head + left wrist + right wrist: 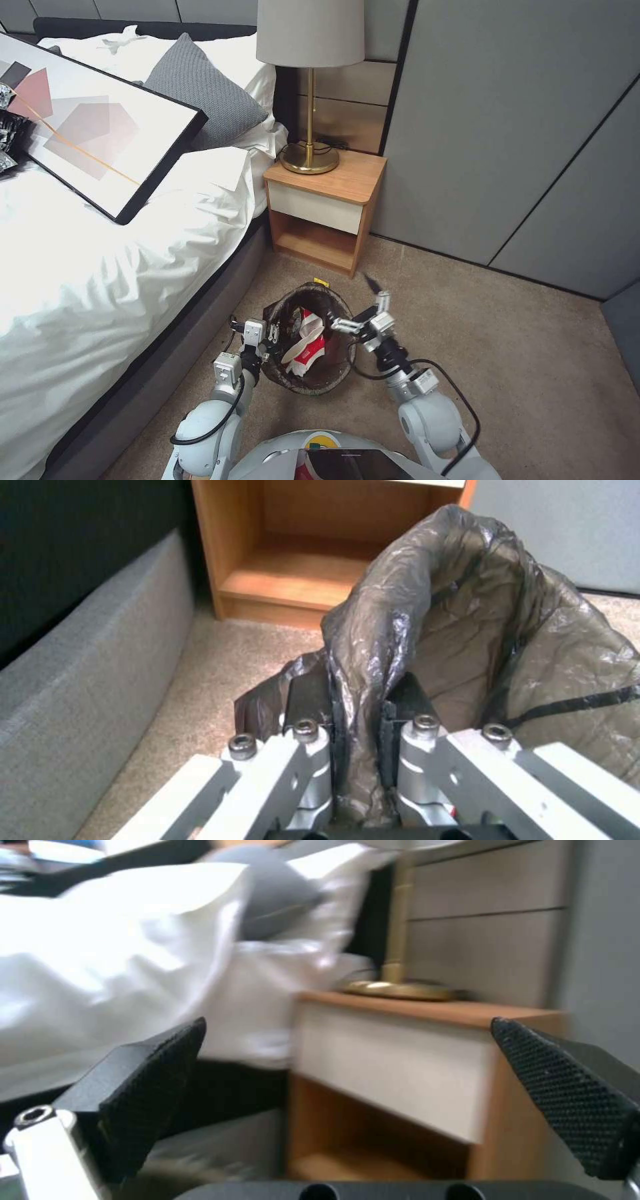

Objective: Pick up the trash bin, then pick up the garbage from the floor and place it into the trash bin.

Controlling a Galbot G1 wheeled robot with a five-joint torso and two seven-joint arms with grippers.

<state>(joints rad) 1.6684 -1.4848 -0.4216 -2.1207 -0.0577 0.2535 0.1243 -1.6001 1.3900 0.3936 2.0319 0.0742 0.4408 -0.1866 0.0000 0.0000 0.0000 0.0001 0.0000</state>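
Bin position: the trash bin [313, 387] sits directly in front of the robot, between the 2 arms and above the beige carpet [520, 347], with the grey bed base [167, 347] to its left and the wooden nightstand [325, 210] just beyond it; the dark brown bag [467, 645] lining the bin is draped over the rim and stands up in loose folds. Left gripper [272, 333]: positioned at the bin's left rim, fingers [307, 695] clenched on the rim, 1 finger outside and 1 inside, with the bag film pinched between them; the left wrist view shows both fingertips pressed against the plastic. Contents: several pieces of garbage [308, 343], among them crumpled red-and-white paper packaging, lie inside the bin against the bag; a small yellow scrap [321, 282] lies on the carpet just behind the bin, near the nightstand's foot. Right gripper [363, 303]: held at the bin's right rim, slightly above it, jaws spread wide apart and released, gripping nothing; the right wrist view shows its 2 black textured pads [153, 1090] well apart, with the nightstand and white bedding [133, 965] visible between them. Surroundings: a brass lamp [309, 157] stands on the nightstand; a framed picture [87, 127] lies tilted on the bed beside a grey pillow [200, 93].
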